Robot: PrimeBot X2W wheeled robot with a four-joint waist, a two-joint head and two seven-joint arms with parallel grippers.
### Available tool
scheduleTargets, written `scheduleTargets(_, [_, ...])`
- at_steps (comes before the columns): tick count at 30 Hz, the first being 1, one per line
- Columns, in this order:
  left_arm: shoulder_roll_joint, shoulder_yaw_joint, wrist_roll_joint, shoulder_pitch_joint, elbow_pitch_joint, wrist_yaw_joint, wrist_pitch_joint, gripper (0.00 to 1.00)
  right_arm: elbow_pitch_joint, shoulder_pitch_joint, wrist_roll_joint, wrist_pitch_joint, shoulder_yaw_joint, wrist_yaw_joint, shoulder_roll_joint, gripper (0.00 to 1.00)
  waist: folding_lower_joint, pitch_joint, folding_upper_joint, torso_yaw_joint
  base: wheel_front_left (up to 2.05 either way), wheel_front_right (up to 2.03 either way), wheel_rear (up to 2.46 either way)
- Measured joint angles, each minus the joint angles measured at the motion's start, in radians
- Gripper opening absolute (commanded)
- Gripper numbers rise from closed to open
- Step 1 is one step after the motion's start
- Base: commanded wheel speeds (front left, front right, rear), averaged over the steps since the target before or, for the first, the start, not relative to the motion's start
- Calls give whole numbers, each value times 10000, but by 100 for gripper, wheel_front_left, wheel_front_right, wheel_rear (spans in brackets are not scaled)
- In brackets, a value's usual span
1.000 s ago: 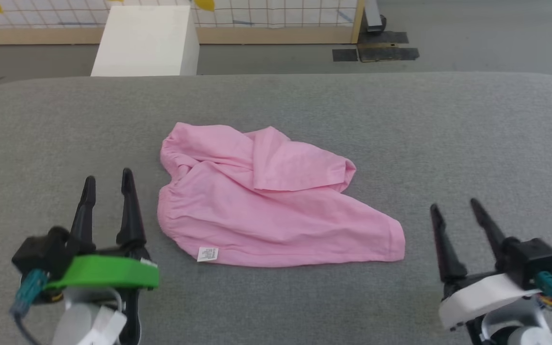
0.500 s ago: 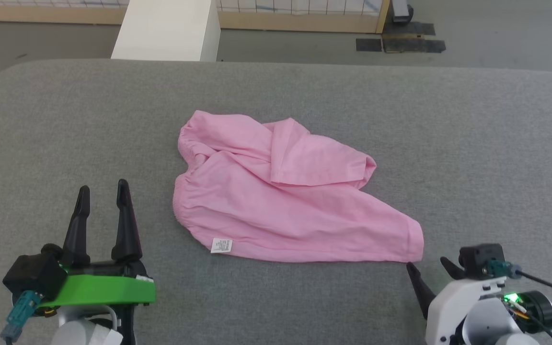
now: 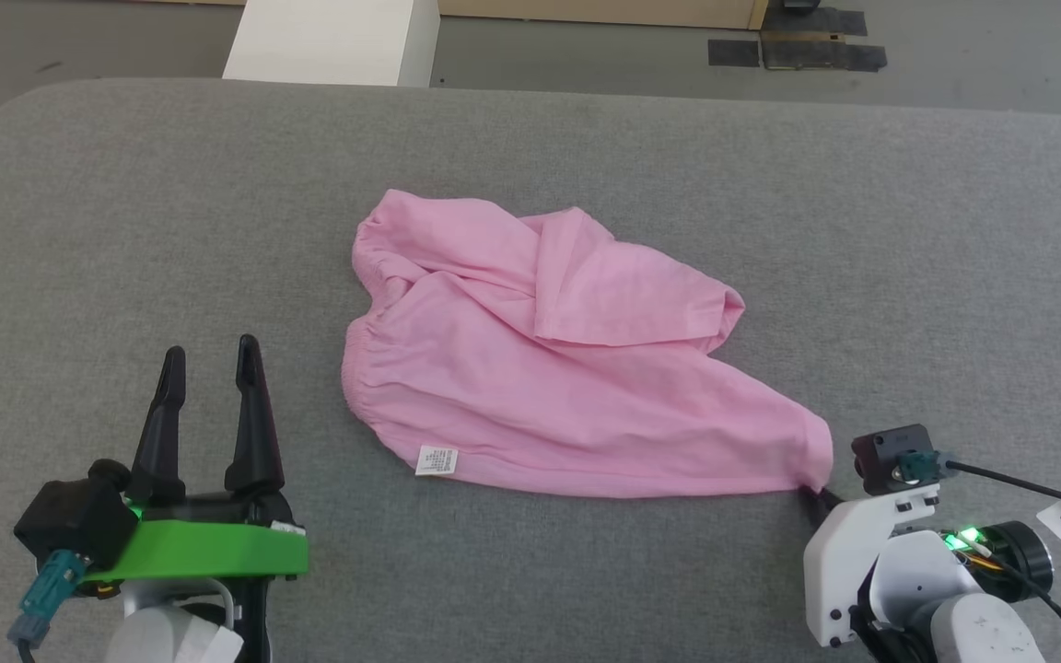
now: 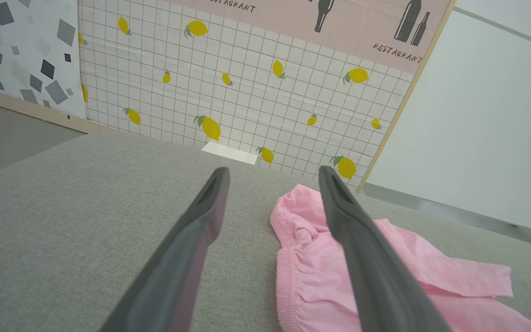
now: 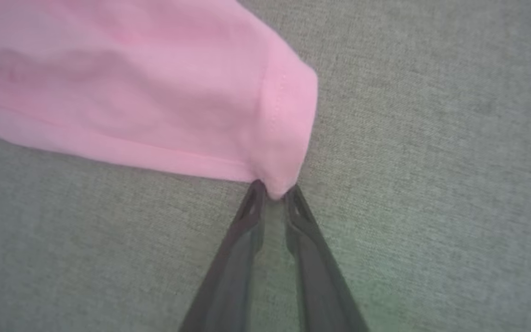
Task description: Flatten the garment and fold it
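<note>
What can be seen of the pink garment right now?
The garment is thin, light pink cloth, lying crumpled and not yet flattened on the grey fabric surface. A gathered elastic hem runs along its left edge, a small white care label sits at the near edge, and a flap lies folded over its top. The right gripper pinches its stitched near-right corner.

left gripper point(image 3: 210, 346) spread wide, right gripper point(image 5: 275, 188) pinching a corner of the garment point(image 3: 567, 387).

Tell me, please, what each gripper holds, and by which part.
The right gripper pinches the garment by its near-right hem corner; the left gripper is open and empty.
</note>
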Motion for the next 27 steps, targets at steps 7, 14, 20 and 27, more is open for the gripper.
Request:
scheduleTargets(7, [0, 31, -44, 1, 173, 0, 0, 100, 33, 1, 88, -228, -121, 0, 12, 0, 0, -146, 0, -59, 0, 0, 0])
scheduleTargets(14, [-2, -190, 2, 34, 671, -2, -8, 100, -272, 164, 255, -832, -1273, 0, 15, 0, 0, -468, 0, -106, 0, 0, 0])
scheduleTargets(20, [351, -1593, 142, 164, 1877, -2, 209, 100, -589, 666, 249, -897, -2299, 0, 17, 0, 0, -745, 0, -228, 0, 0, 0])
scheduleTargets(27, [1789, -4015, -405, 72, 2366, -4, 1641, 100, -671, 708, 261, -894, -2562, 0, 13, 0, 0, -871, 0, -409, 0, 0, 0])
